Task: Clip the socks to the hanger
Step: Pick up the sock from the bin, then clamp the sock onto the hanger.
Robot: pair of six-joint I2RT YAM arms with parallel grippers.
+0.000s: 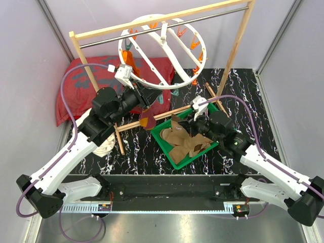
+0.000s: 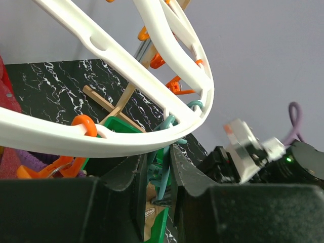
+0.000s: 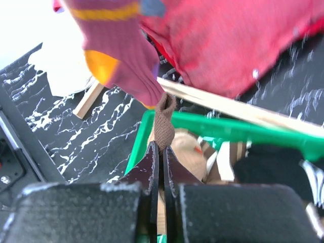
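Note:
The white ring hanger [image 1: 162, 50] hangs from the rack bar, with an orange sock [image 1: 130, 61] clipped at its left. My left gripper [image 1: 146, 104] is at the ring's lower rim [image 2: 126, 142], shut on a teal clip [image 2: 166, 169]. A purple sock with orange-yellow stripes [image 1: 148, 120] hangs just below it and also shows in the right wrist view [image 3: 116, 45]. My right gripper [image 1: 178, 125] is shut on the end of a brown sock [image 3: 164, 114], held up over the green tray [image 1: 167, 144], just under the purple sock. Brown-tan argyle socks [image 1: 187, 142] lie in the tray.
The wooden-post rack [image 1: 238, 45] with its metal bar spans the back. A red cushion [image 1: 81, 86] lies at back left. A white cloth [image 1: 104, 147] lies under the left arm. A black sock [image 3: 268, 167] lies in the tray. The rack's wooden base rails [image 1: 167, 115] cross the black marbled table.

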